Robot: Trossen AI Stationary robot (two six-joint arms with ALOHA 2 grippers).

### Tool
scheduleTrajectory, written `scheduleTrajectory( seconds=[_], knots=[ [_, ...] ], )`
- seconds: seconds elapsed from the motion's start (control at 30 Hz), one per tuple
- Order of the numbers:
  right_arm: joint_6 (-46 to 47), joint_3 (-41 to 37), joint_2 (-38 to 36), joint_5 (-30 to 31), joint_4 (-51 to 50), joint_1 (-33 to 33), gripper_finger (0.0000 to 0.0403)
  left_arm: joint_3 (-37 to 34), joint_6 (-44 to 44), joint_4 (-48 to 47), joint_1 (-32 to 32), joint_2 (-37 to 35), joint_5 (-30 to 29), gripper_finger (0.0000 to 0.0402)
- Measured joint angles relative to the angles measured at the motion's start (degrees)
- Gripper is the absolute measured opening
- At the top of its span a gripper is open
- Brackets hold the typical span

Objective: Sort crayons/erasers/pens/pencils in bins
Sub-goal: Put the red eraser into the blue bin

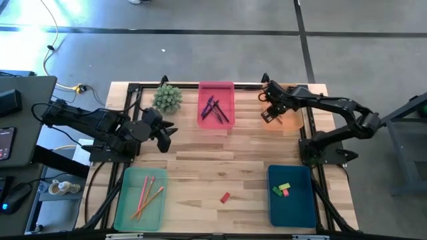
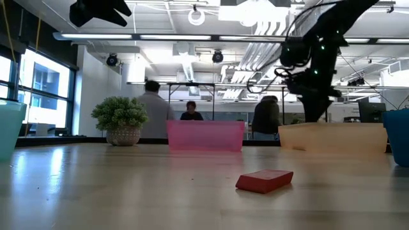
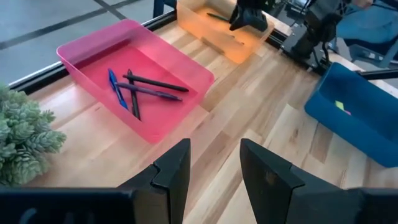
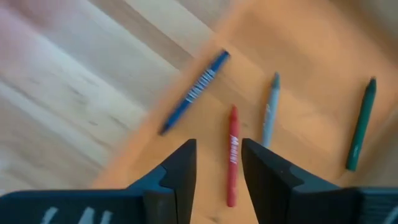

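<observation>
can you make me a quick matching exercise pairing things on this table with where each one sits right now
Things:
1. dark purple and blue pens
2. long orange and pink pencils
3. small red block eraser
4. thin red crayon

Places:
A. bare wooden table
B. shallow orange plastic bin
C. shallow pink plastic bin
D. shallow pale green plastic bin

Pairs: 1-C, 2-D, 3-A, 4-B
</observation>
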Motion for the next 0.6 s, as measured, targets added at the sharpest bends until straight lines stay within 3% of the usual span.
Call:
scheduleTrajectory(
  seconds=[0.27, 0.4, 0.6],
  knots=[
    [1.33, 6.31, -0.35, 0.08, -1.00, 10.29, 0.0117, 0.00, -2.41, -2.22, -0.02, 0.00, 1.75, 0.0127],
    [1.23, 8.97, -0.35, 0.21, -0.93, 16.67, 0.0117, 0.00, -7.94, -8.08, -0.02, -0.02, 2.07, 0.0127],
    [2.89, 12.37, -0.35, 0.20, 1.14, 26.66, 0.0117, 0.00, -14.29, -19.07, 0.00, -0.02, 7.11, 0.0127]
  ],
)
